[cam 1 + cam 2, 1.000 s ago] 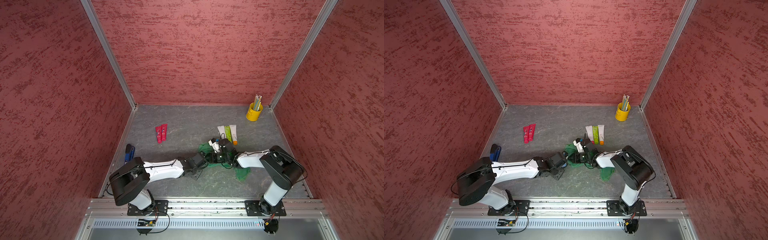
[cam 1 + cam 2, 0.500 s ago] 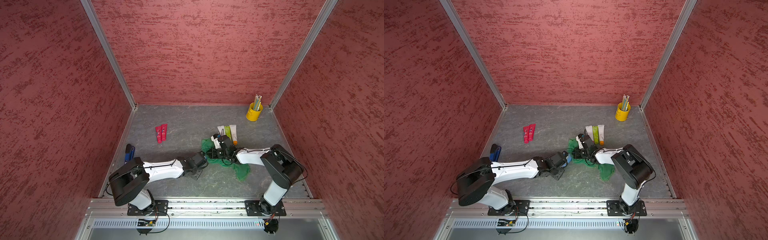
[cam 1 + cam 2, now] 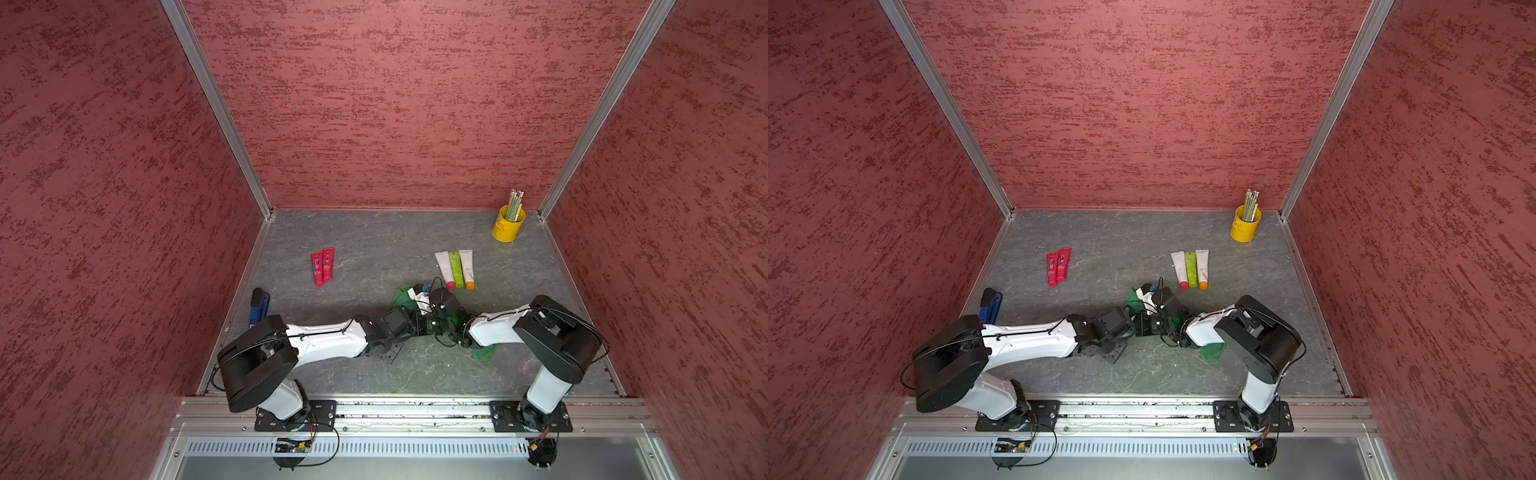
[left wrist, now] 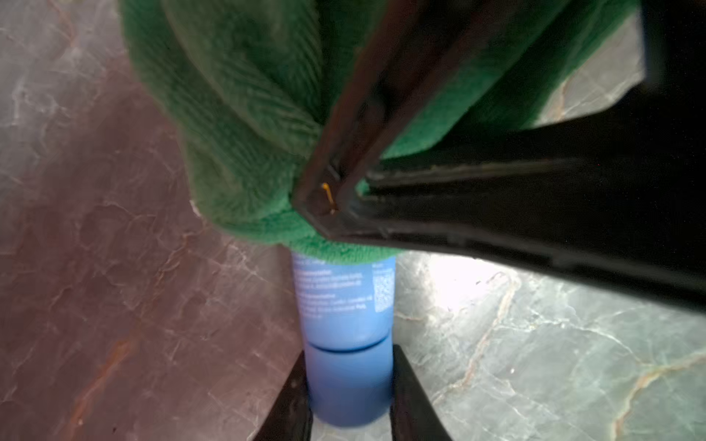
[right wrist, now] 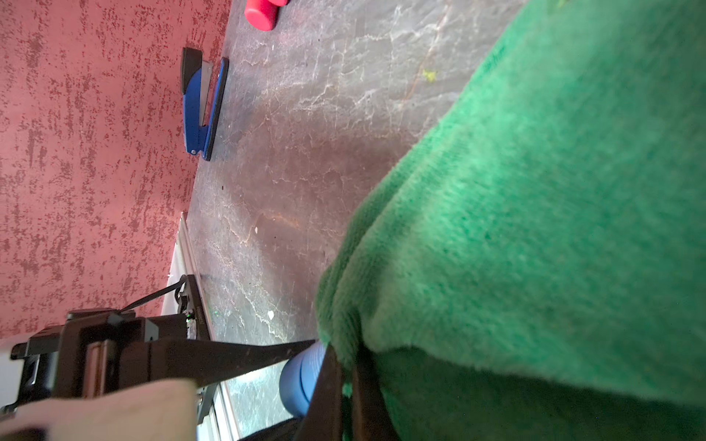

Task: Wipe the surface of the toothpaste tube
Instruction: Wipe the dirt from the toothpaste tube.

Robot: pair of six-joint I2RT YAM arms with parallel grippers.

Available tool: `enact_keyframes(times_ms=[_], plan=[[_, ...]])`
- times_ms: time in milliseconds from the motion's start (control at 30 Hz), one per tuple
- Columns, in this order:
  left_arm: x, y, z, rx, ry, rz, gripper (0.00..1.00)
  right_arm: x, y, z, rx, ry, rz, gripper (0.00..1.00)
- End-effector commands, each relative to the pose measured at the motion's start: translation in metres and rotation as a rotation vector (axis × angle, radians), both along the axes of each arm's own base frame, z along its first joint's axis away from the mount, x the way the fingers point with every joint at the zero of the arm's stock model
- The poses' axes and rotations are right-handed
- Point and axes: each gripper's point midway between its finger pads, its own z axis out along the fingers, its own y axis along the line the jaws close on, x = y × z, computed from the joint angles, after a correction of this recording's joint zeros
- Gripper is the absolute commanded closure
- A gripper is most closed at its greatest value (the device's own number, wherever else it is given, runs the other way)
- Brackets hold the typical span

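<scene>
Left tool [image 4: 349,359] pinches the tube [image 4: 344,298] by its cap, mid-worktop; right tool [image 5: 345,382] pinches the cloth [image 4: 237,114] draped over its body. Grip the cap firmly and drag the cloth lengthwise, pressing lightly.

Two red tubes [image 3: 323,266] side by side, row of three tubes [image 3: 456,269], yellow cup of pencils [image 3: 508,227], blue stapler [image 3: 258,305]

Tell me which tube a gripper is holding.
The blue tube, clamped at its cap by the left gripper, green cloth over it; the red pair and the row of three lie untouched.
</scene>
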Motion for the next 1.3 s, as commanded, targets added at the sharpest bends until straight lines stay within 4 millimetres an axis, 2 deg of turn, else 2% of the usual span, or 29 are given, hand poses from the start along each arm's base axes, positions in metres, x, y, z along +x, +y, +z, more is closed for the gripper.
enact_keyframes(times_ms=[0, 67, 167, 233, 333, 400, 500, 733, 800, 867, 1000, 1267], plan=[[0.010, -0.011, 0.008, -0.045, -0.048, -0.002, 0.92, 0.007, -0.030, -0.028, -0.135, 0.052, -0.042, 1.00], [0.010, -0.012, 0.008, -0.046, -0.049, -0.002, 0.92, 0.033, -0.051, -0.027, -0.230, -0.008, -0.127, 1.00], [0.011, -0.012, 0.007, -0.042, -0.046, -0.001, 0.92, 0.057, -0.068, -0.020, -0.326, -0.078, -0.211, 1.00], [0.011, -0.012, 0.007, -0.038, -0.047, -0.001, 0.92, 0.064, -0.070, -0.017, -0.340, -0.096, -0.232, 1.00], [0.011, -0.012, 0.007, -0.038, -0.047, -0.001, 0.92, 0.064, -0.068, -0.020, -0.331, -0.086, -0.225, 1.00], [0.011, -0.012, 0.006, -0.036, -0.045, 0.001, 0.92, 0.057, -0.064, -0.023, -0.305, -0.067, -0.203, 1.00], [0.011, -0.012, 0.006, -0.034, -0.044, 0.002, 0.92, 0.035, -0.046, -0.017, -0.211, -0.039, -0.125, 1.00], [0.012, -0.013, 0.005, -0.026, -0.040, 0.001, 0.93, -0.046, 0.006, -0.012, -0.008, 0.093, 0.082, 1.00], [0.011, -0.012, 0.006, -0.029, -0.041, 0.001, 0.93, -0.058, 0.012, -0.013, 0.019, 0.111, 0.106, 1.00], [0.011, -0.013, 0.006, -0.031, -0.041, 0.001, 0.93, -0.060, 0.012, -0.017, 0.015, 0.116, 0.111, 1.00], [0.011, -0.012, 0.006, -0.031, -0.045, 0.003, 0.93, -0.039, -0.001, -0.023, -0.024, 0.094, 0.055, 1.00], [0.011, -0.012, 0.008, -0.039, -0.048, 0.003, 0.93, 0.052, -0.065, -0.018, -0.202, -0.033, -0.172, 1.00]])
